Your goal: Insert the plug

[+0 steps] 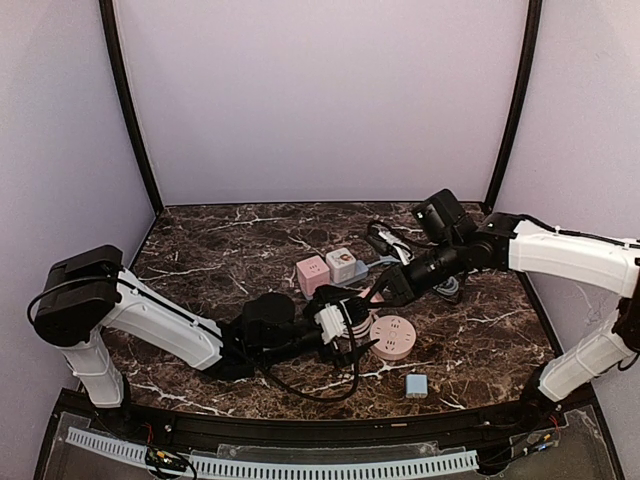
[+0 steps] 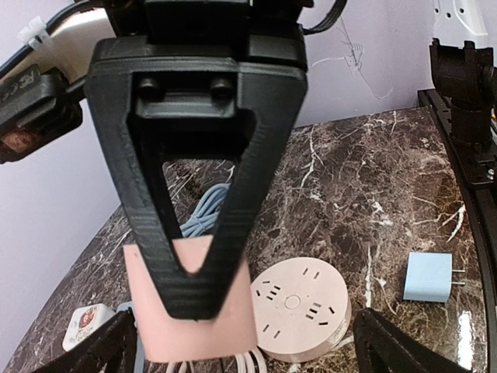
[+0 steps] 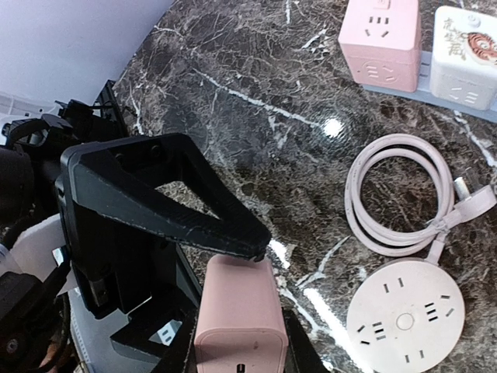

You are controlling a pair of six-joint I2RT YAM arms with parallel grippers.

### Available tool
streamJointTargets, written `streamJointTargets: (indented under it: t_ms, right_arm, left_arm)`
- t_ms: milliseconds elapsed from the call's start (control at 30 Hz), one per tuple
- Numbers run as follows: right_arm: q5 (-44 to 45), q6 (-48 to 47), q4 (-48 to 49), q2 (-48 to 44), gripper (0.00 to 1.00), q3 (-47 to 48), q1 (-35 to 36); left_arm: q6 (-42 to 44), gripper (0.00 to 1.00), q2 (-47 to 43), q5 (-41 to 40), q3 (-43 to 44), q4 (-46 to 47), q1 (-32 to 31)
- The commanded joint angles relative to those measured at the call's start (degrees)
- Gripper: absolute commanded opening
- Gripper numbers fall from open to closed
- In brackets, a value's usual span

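— Starting with the pink plug (image 3: pixel 237 318), where is it found?

— It is seen clamped between the two fingers of the right gripper (image 3: pixel 237 353), which are pressed against its sides at the bottom of the right wrist view. It is held over the dark marble table (image 1: pixel 200 250), near the middle.

— And how is the left gripper (image 2: pixel 245 322) placed against it?

— Its fingers (image 2: pixel 93 350) are spread wide, and nothing is gripped by them. In the left wrist view the plug is framed between them, partly covered by one triangular finger of the right gripper. In the right wrist view one black triangular finger (image 3: pixel 109 183) of the left gripper is stretched toward the plug's far end, its tip at the upper edge. Whether contact is made cannot be told.

— What is found beside the plug?

— A round pink socket strip (image 3: pixel 404 318) is laid flat on the marble just to one side of it, with a coiled white cable (image 3: pixel 400 194) beyond. Farther off, a pink cube socket (image 3: pixel 380 35) and a white cube socket (image 3: pixel 464 47) are set side by side. A small blue adapter (image 2: pixel 427 277) is set apart, on the near side of the round strip.

— Is the plug seated in a socket?

— Not yet: it is seen beside the round strip, not upon it.
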Motion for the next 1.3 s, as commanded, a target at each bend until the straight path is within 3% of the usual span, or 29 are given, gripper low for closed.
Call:
streamJointTargets:
  t_ms: [0, 267, 733, 1267]
  right_arm:
    - [7.0, -4.0, -2.5, 0.0, 0.00, 2.5, 0.2]
    - [17.3, -8.1, -5.6, 2.2, 0.00, 4.7, -0.2]
    - [23.9, -13.8, -5.8, 7.0, 0.00, 9.2, -0.2]
    - [33.3, -17.2, -17.2, 14.2, 0.00, 14.1, 3.8]
  left_arm:
    - [-1.4, 0.99, -2.9, 1.4, -1.0, -2.2, 0.7]
    - [-3.6, 0.99, -6.4, 1.9, -5.5, -2.2, 2.4]
    - [-9.6, 0.99, -10.7, -1.6, -12.2, -0.8, 7.8]
    - [-12.5, 0.99, -15.9, -1.4, -17.2, -3.3, 14.0]
